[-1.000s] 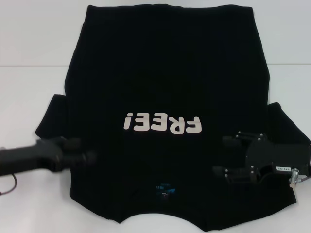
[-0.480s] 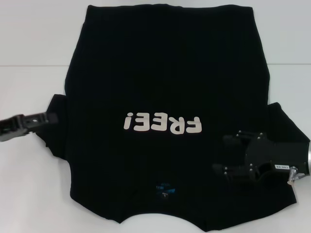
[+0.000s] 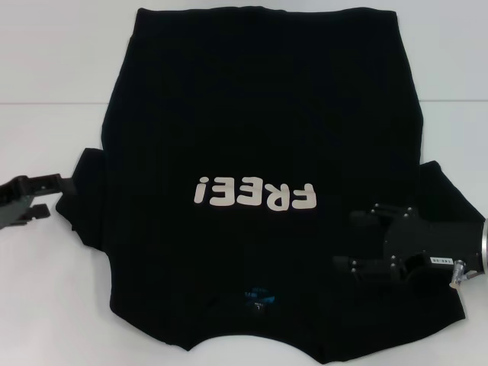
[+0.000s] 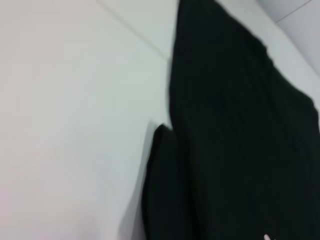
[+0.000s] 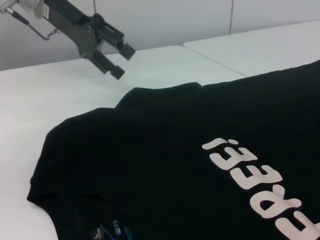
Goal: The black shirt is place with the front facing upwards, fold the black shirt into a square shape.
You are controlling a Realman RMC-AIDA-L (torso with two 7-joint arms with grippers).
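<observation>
Lying flat on the white table [image 3: 46, 61], the black shirt [image 3: 259, 114] looks barely begun as a fold. Nearest the robot is the collar edge with its small blue neck label [image 3: 258, 296], and the white "FREE!" lettering [image 3: 254, 194] sits face up across the chest, so the front is upward as the task asks.

Just beyond the collar, on the robot's right, the right gripper [image 3: 352, 242] hovers over the shoulder and sleeve area, its fingers spread apart and nothing between them; whether they touch the cloth cannot be told. On the robot's left, the left gripper [image 3: 55, 192] sits over bare table just beside the left sleeve [image 3: 90, 191], off the fabric. The right wrist view shows its jaws parted and empty, raised above the table.

The left sleeve appears partly tucked in beside the body, though it is hard to say how neatly. The right sleeve [image 3: 450, 206] is spread outward. Farther off, the body of the shirt runs out fully to the far hem [image 3: 267, 11] with no crease or overlap visible.

By my judgement, almost everything is left: the right sleeve brought in, both sides turned inward, then the length folded to make a square.
</observation>
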